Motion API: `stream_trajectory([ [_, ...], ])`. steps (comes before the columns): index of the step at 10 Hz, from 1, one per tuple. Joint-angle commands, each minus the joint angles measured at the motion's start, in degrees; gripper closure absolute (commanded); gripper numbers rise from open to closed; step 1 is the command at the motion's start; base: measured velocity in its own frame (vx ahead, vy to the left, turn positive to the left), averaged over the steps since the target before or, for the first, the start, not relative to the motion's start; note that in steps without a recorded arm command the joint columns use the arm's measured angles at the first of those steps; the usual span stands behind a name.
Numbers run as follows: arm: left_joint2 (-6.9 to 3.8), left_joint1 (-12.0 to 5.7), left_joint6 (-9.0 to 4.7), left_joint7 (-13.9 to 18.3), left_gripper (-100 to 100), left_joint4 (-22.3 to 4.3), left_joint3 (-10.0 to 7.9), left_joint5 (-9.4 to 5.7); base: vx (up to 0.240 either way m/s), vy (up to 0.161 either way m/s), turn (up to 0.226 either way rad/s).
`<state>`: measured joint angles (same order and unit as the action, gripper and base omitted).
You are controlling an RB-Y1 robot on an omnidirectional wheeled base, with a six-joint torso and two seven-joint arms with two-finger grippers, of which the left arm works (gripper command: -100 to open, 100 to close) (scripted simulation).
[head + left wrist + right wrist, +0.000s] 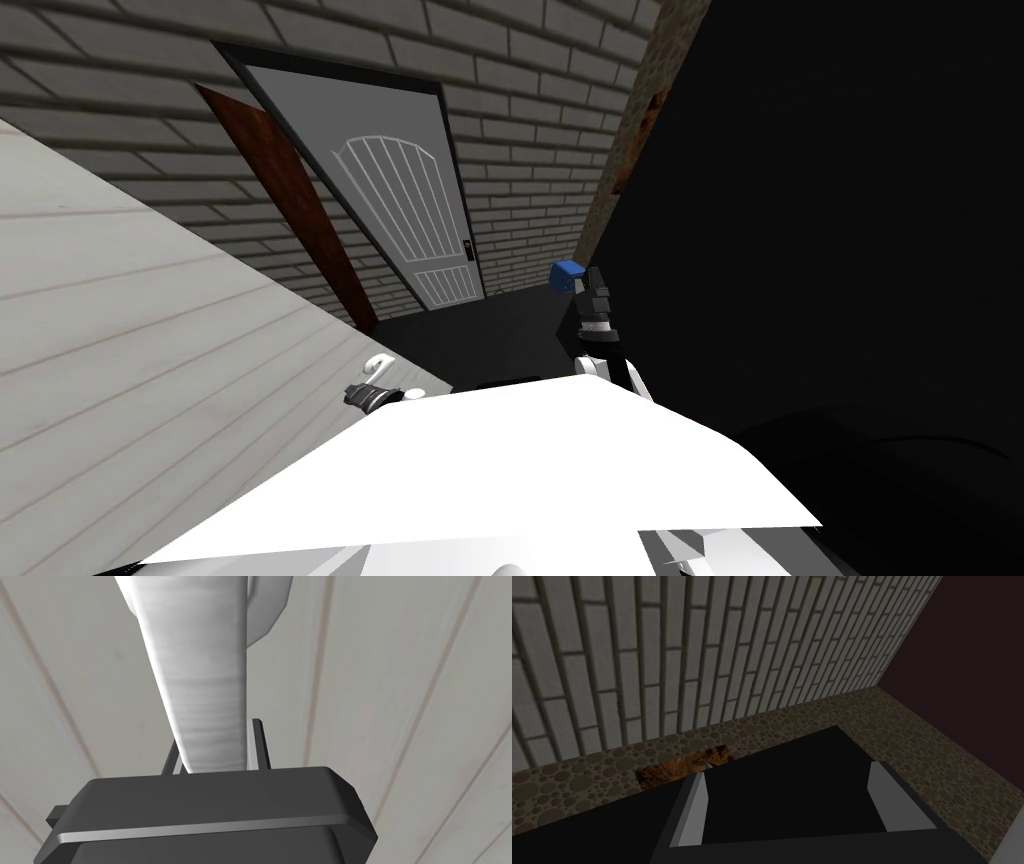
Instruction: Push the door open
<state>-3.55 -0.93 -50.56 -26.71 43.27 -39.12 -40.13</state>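
left tool (216, 733) pinches the pale lever handle (200, 676), my fingers press on its two sides | handle sits on the light planked door (150, 350), close at my left | right tool (788, 770) spread, raised well apart from the door

My left arm was stretched low and out to my left, wrist level. The left gripper (366, 392) had its fingers (260, 746) pressed against the two sides of a pale handle (200, 686). My right arm was raised ahead on my right, forearm nearly upright. The right gripper (594, 278) pointed forward, its fingers (694, 806) spread wide apart.
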Motion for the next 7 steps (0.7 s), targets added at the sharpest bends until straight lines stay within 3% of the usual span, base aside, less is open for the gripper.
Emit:
stream_trajectory([
  [1, 0.79, 0.34, 0.49, -0.8, 100, 2.2, -0.44, -0.39, 0.122, 0.022, 0.007],
  [4, 1.86, 1.35, 0.53, -1.4, 100, 3.4, -2.04, -1.66, 0.126, -0.002, -0.01],
  [5, 1.46, 1.93, 0.26, -1.2, 100, 2.6, -2.32, -1.65, 0.049, 0.006, 0.058],
  [7, 0.69, 2.12, -0.38, -2.2, 100, 2.9, -3.96, -3.21, 0.1, 0.082, 0.03],
])
